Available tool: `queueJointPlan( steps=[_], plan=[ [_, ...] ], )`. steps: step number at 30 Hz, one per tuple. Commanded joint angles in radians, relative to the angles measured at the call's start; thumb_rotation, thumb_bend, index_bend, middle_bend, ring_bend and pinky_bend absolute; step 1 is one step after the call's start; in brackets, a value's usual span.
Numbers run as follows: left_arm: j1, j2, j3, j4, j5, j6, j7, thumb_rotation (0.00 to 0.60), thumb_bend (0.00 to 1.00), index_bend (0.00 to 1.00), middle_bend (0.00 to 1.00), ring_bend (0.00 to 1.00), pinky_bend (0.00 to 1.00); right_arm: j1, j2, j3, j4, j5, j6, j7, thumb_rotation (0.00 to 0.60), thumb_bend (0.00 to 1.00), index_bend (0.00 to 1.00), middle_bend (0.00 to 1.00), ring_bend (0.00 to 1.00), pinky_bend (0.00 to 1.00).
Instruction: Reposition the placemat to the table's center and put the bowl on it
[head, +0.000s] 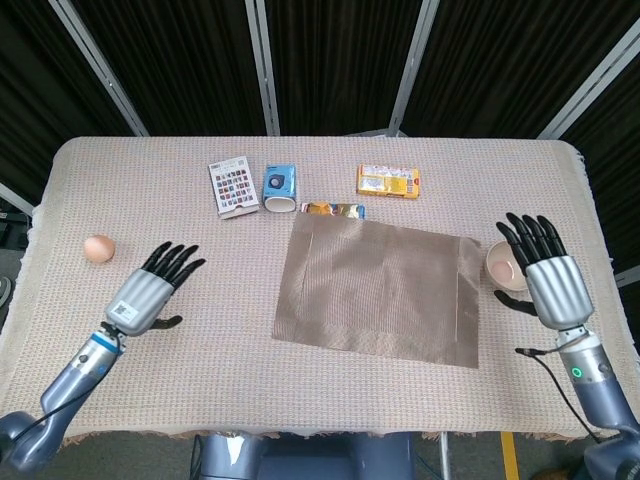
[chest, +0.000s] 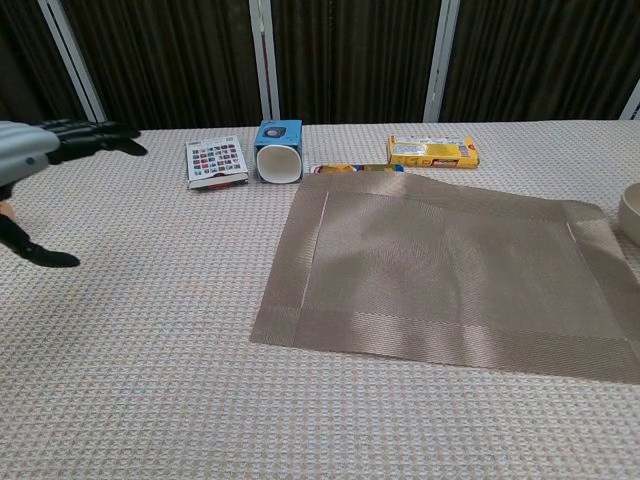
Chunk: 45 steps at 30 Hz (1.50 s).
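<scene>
The brown woven placemat lies flat on the table, a little right of the middle. A cream bowl stands just past the mat's right edge. My right hand hovers over the bowl's right side, fingers spread, holding nothing; the chest view does not show it. My left hand floats above the table's left part, fingers apart and empty, well left of the mat.
A brown egg lies at the far left. Along the back stand a patterned card box, a blue-and-white cup on its side, a yellow box and a flat packet at the mat's back edge.
</scene>
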Motion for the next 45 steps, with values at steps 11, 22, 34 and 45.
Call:
queueJointPlan(
  steps=[11, 22, 34, 45],
  plan=[
    [-0.171, -0.269, 0.027, 0.248, 0.076, -0.132, -0.071, 0.6, 0.12, 0.2, 0.0, 0.0, 0.0, -0.181, 0.062, -0.06, -0.252, 0.108, 0.046, -0.175, 0.6, 0.0, 0.0, 0.0, 0.0, 0.0],
    [-0.218, -0.408, 0.064, 0.428, 0.122, -0.088, -0.148, 0.6, 0.18, 0.22, 0.0, 0.0, 0.0, -0.189, 0.051, -0.046, -0.22, 0.111, 0.029, -0.164, 0.6, 0.0, 0.0, 0.0, 0.0, 0.0],
    [-0.268, -0.504, 0.079, 0.533, 0.131, -0.072, -0.194, 0.6, 0.18, 0.24, 0.0, 0.0, 0.0, -0.2, 0.059, -0.02, -0.218, 0.111, 0.034, -0.145, 0.6, 0.0, 0.0, 0.0, 0.0, 0.0],
    [-0.275, -0.5, 0.097, 0.532, 0.113, -0.075, -0.168, 0.6, 0.18, 0.25, 0.0, 0.0, 0.0, -0.212, 0.071, -0.002, -0.228, 0.099, 0.049, -0.127, 0.6, 0.0, 0.0, 0.0, 0.0, 0.0]
  ],
)
